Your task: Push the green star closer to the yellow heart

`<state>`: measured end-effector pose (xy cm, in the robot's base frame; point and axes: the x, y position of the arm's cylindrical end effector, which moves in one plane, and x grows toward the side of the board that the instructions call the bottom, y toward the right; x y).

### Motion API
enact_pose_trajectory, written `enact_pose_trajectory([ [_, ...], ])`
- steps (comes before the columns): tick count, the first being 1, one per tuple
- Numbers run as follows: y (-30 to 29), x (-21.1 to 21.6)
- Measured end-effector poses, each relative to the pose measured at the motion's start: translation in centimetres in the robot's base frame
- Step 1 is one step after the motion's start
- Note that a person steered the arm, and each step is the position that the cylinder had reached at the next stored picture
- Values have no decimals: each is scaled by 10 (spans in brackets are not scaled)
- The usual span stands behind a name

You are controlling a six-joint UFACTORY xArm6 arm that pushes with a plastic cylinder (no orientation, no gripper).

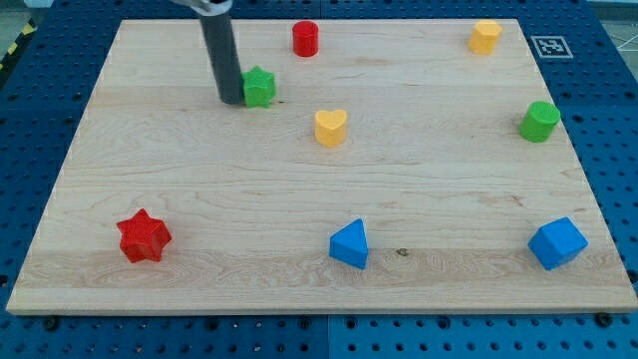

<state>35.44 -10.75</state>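
Here my tip (231,100) touches the green star (260,87), partly hiding it.

On the board (199,199), my tip (230,100) is placed just beside the green star (259,87), at its view's left. The yellow heart (331,127) is located near the star, toward the view's lower right.

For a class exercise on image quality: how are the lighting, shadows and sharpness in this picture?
Camera view: even, soft light, no glare on the wooden board; faint shadows beside the red star and blue blocks; all sharp, including my tip at the green star.
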Motion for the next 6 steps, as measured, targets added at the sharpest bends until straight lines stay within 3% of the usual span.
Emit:
enact_pose_trajectory([
  [2,-48,-60],
  [3,-35,-69],
  [4,20,-65],
  [6,32,7],
])
